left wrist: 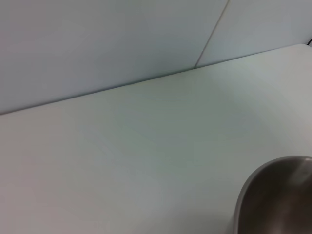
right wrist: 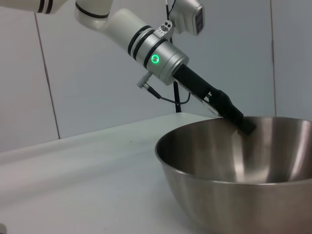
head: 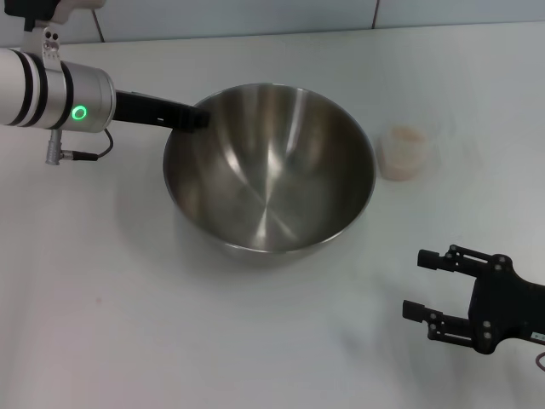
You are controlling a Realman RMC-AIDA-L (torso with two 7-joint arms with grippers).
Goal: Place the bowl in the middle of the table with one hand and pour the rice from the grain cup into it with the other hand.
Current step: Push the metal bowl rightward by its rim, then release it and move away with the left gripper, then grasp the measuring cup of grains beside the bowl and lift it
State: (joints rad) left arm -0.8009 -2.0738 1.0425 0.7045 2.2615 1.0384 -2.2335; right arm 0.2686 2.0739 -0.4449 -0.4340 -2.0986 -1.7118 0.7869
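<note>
The large steel bowl [head: 269,175] stands on the white table [head: 102,281], near its middle. My left gripper [head: 195,118] is shut on the bowl's far-left rim, one finger inside and one outside. The right wrist view shows this grip [right wrist: 243,126] on the bowl [right wrist: 229,195]. The left wrist view shows only an edge of the bowl [left wrist: 275,195]. The clear grain cup [head: 402,153] stands upright to the right of the bowl, apart from it, with pale rice [head: 401,159] inside. My right gripper [head: 423,284] is open and empty, low near the front right, well short of the cup.
A pale wall [left wrist: 97,44] runs behind the table's back edge. Bare tabletop lies in front of the bowl [head: 213,341] and between the bowl and my right gripper.
</note>
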